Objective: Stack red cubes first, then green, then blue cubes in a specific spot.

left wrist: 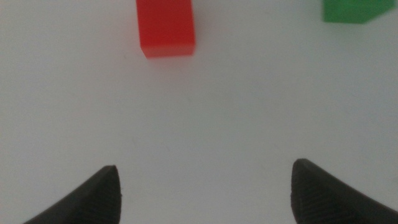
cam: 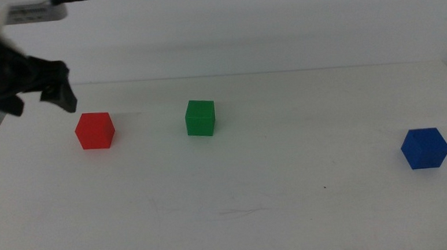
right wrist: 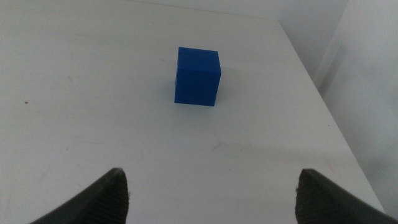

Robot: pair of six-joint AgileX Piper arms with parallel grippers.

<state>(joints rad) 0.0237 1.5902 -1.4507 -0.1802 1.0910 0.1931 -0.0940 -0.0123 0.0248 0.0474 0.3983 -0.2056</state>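
The red cube [cam: 94, 131] rests on the white table at the left, with the green cube [cam: 200, 117] a little to its right and the blue cube [cam: 425, 148] far right. My left gripper [cam: 44, 96] hovers up and left of the red cube, open and holding nothing. In the left wrist view, the red cube [left wrist: 166, 28] and green cube [left wrist: 354, 10] lie ahead of the open left gripper [left wrist: 205, 180]. In the right wrist view, the open right gripper [right wrist: 211, 183] faces the blue cube [right wrist: 197, 76] from a distance. The right arm is out of the middle view.
The white tabletop [cam: 275, 192] carries only the three cubes. Its right edge [right wrist: 323, 106] runs close beside the blue cube. A wall stands behind the table's far edge [cam: 283, 70].
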